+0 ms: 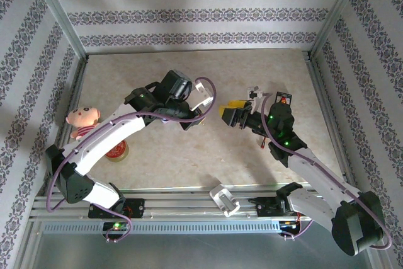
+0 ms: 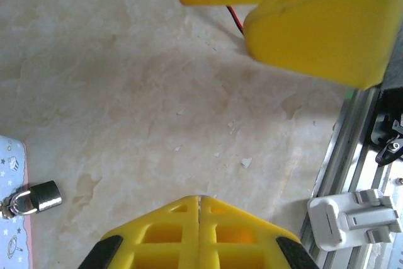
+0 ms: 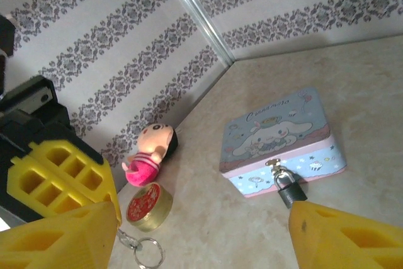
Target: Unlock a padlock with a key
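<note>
Padlock [image 3: 288,188] hangs by its thin shackle from the hasp of the cartoon tin box [image 3: 277,131]. Its body lies on the worktop [image 3: 365,92] against the box wall, left of the right hand [image 3: 203,213]. That hand's fingers are wide apart. Left hand [image 2: 200,201] is pressed together, and it holds the key. Key ring [image 3: 143,250] dangles from the left hand's fingertips. We judge the lock light, rigid, slick and free to swivel. Pinch the dark body across its flat faces, keyhole end clear.
</note>
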Robot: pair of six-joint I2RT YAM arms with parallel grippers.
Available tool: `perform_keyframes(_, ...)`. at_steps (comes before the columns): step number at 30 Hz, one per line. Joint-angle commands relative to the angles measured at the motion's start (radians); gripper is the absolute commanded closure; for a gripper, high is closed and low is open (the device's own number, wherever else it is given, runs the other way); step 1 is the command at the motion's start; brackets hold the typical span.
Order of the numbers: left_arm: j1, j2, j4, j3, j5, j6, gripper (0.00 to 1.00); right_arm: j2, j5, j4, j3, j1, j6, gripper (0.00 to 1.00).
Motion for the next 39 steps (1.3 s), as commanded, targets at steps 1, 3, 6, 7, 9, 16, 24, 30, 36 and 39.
perform_keyframes(1,-0.011,-0.025,0.072,-0.027,0.035,0.012,1.0,0.013,-0.088,0.028,-0.008,0.035,-0.033,0.29)
perform_keyframes(3,-0.006,-0.05,0.134,-0.062,0.073,0.005,1.0,0.02,-0.137,0.047,0.0,0.06,-0.047,0.3)
perform_keyframes(6,0.022,-0.105,0.235,-0.131,0.16,-0.027,1.0,0.023,-0.171,0.05,0.017,0.079,-0.06,0.33)
perform_keyframes(7,0.035,-0.123,0.273,-0.153,0.197,-0.045,1.0,0.024,-0.167,0.05,0.023,0.08,-0.061,0.35)
perform_keyframes(9,0.053,-0.153,0.327,-0.188,0.257,-0.07,1.0,0.032,-0.18,0.059,0.031,0.08,-0.059,0.39)
perform_keyframes(16,0.072,-0.197,0.368,-0.224,0.337,-0.083,1.0,0.071,-0.244,0.14,0.059,0.103,-0.037,0.44)
perform_keyframes(24,0.089,-0.23,0.463,-0.279,0.413,-0.126,1.0,0.069,-0.305,0.191,0.071,0.124,-0.048,0.51)
perform_keyframes(30,0.098,-0.235,0.507,-0.292,0.446,-0.154,1.0,0.065,-0.316,0.197,0.071,0.134,-0.058,0.53)
perform_keyframes(36,0.12,-0.241,0.572,-0.31,0.478,-0.195,1.0,0.069,-0.339,0.22,0.074,0.143,-0.052,0.58)
perform_keyframes(39,0.133,-0.241,0.603,-0.319,0.495,-0.223,1.0,0.064,-0.344,0.228,0.077,0.145,-0.052,0.6)
